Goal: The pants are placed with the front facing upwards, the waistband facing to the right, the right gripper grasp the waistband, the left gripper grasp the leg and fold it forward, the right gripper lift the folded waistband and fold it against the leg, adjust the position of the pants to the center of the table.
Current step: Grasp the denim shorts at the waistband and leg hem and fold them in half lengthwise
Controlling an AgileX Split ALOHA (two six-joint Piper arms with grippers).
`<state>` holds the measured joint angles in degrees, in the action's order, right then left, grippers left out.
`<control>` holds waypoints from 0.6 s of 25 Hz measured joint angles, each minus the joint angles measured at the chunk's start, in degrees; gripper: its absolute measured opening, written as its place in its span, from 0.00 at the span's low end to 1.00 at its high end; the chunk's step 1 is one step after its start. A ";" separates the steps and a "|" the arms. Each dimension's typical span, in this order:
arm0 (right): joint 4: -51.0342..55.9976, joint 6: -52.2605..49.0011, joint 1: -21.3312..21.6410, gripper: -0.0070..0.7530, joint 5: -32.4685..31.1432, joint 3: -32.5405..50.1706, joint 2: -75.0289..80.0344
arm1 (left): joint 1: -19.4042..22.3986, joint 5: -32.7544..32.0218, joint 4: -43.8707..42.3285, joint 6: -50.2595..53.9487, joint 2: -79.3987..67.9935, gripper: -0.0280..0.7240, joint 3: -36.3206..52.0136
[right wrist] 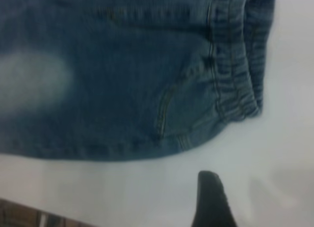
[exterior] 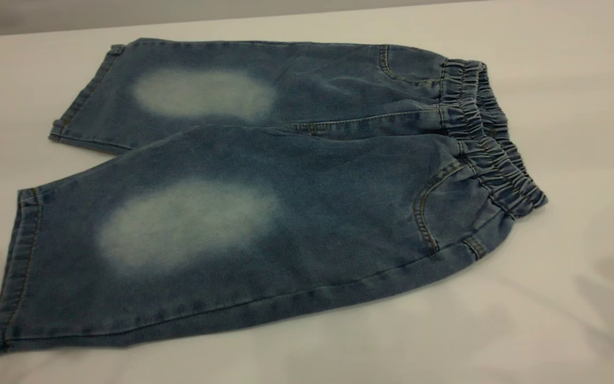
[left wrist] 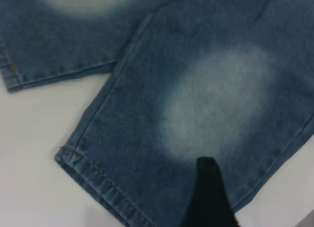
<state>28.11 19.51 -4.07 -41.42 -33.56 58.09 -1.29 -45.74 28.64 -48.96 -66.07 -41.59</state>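
Pants (exterior: pixel 264 197) flat on table (exterior: pixel 579 106), waistband (exterior: pixel 491 138) to right. Left gripper (left wrist: pixel 210 197) above leg, right gripper (right wrist: pixel 212 200) beside pants; grip state: cannot tell. Risk: pinching only top layer, w/ uneven fold.

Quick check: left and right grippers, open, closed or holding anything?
Left gripper: above the blue denim pants, holding nothing; open or closed cannot be told.
Right gripper: above the white table, holding nothing; cannot be told.

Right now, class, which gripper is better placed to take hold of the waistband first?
The right. The right gripper hovers over bare table close to the waistband corner, while the left gripper hangs over the near leg of the pants, by its hem.
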 joint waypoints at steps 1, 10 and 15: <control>0.70 0.90 0.00 0.51 0.54 0.00 1.93 | 0.00 0.56 0.00 -1.42 -0.16 0.66 0.66; 14.66 15.98 0.00 0.51 5.00 0.00 19.68 | -3.44 5.82 -0.04 -6.64 -0.16 0.66 6.78; 27.96 30.25 0.00 0.52 5.58 0.00 31.49 | -7.80 7.96 -0.09 -6.58 -0.27 0.66 6.79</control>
<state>56.06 49.76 -4.07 -35.84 -33.56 89.58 -9.08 -37.78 28.55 -55.55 -66.34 -34.80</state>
